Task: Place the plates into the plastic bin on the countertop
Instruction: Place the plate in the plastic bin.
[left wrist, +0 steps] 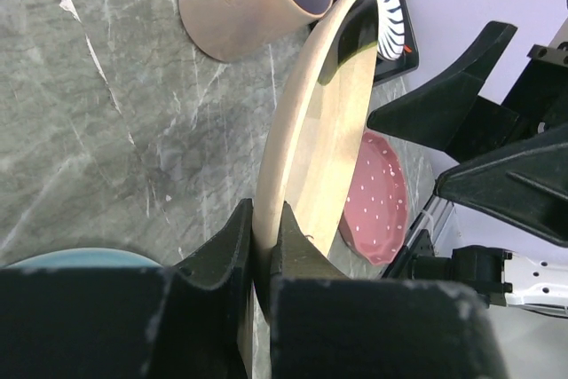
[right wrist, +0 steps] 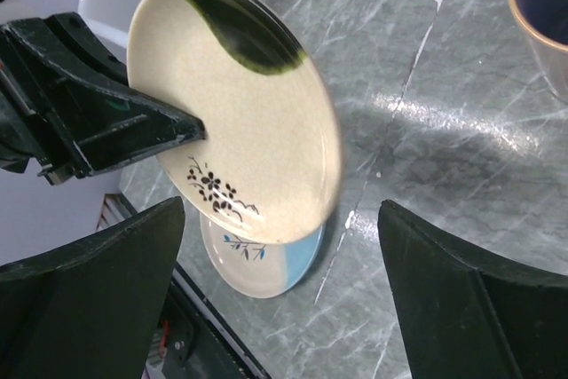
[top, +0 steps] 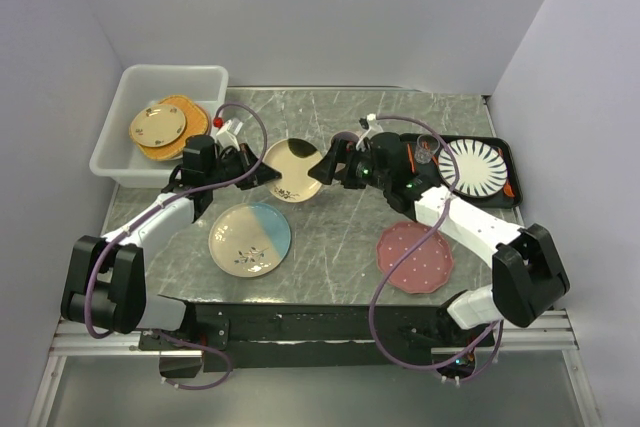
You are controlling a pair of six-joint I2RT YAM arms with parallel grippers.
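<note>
Overhead camera looks down from 6 o'clock; close wrist cameras, left facing 3, right facing 9, share the cream plate (right wrist: 231, 104).

Our grey-green veined worktop (top: 350, 237) carries a translucent bin (top: 170, 69) at its far left corner and a black tray (top: 506, 152) at far right. We see a cream-and-blue plate (top: 250, 238) and a pink dotted plate (top: 414, 257) nearer us, well apart.

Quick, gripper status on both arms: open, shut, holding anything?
Left gripper: closed on the rim of the cream plate.
Right gripper: open, empty, jaws spread wide near that plate.
</note>
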